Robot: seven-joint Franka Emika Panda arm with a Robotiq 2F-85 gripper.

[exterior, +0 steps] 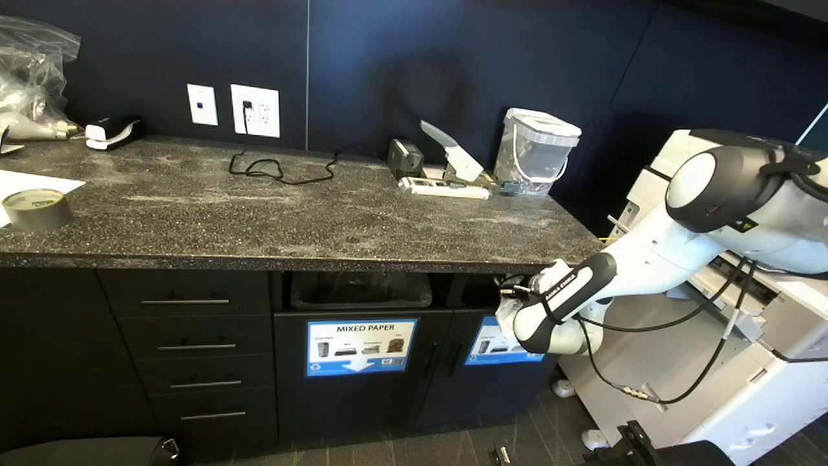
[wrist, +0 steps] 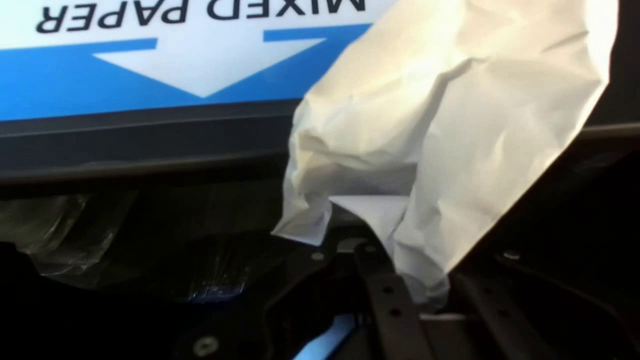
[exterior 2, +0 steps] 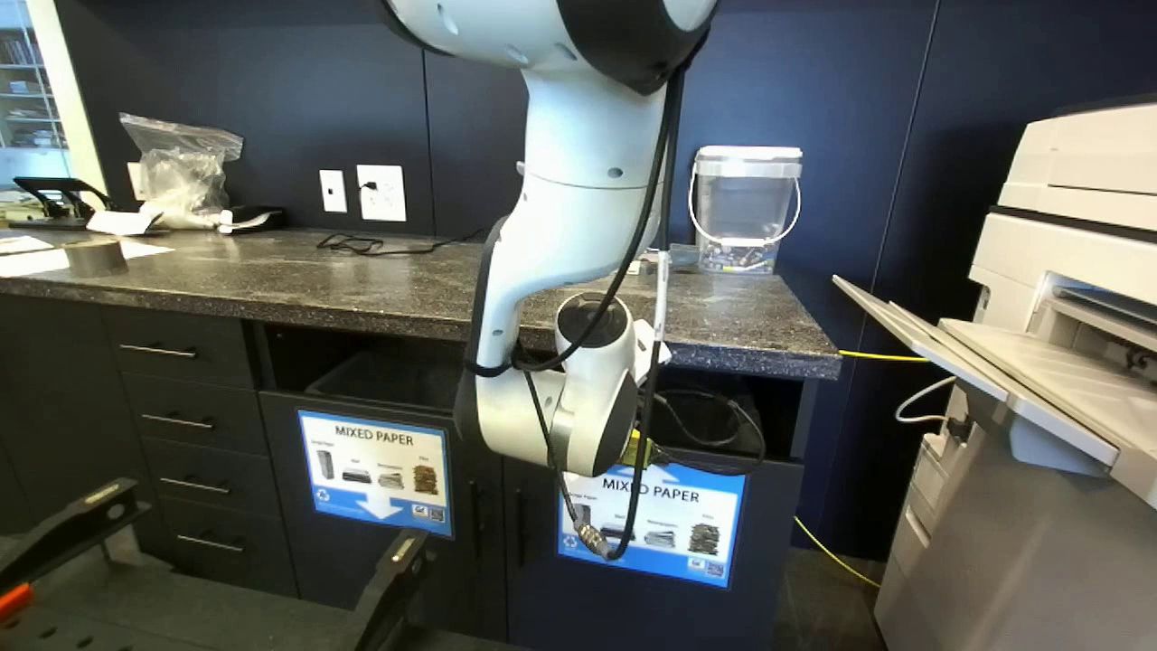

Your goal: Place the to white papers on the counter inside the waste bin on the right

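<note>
- The hand (wrist: 422,282) pinches the paper (wrist: 460,125), which is white, creased and projecting beyond the grip.
- Paper location: at the right bin (exterior 2: 651,610). In the wrist view it overlaps the top edge of the bin front and part of the sign (wrist: 200,65). From where I stand, I cannot tell whether it touches that edge or is inside the slot.
- The arm (exterior 2: 587,154) extends down on the near side of the counter (exterior: 291,223). In both exterior views its wrist is bent and stands just in front of the right bin.
- The left bin (exterior: 362,303) is directly beside the right bin, under the same counter.
- A clear tub (exterior: 540,152) with a white lid stands upright at the far right of the counter.
- A black cord (exterior: 278,175) lies loose along the far side, left of the tub.
- A tape roll (exterior: 37,210) lies flat at the near left.
</note>
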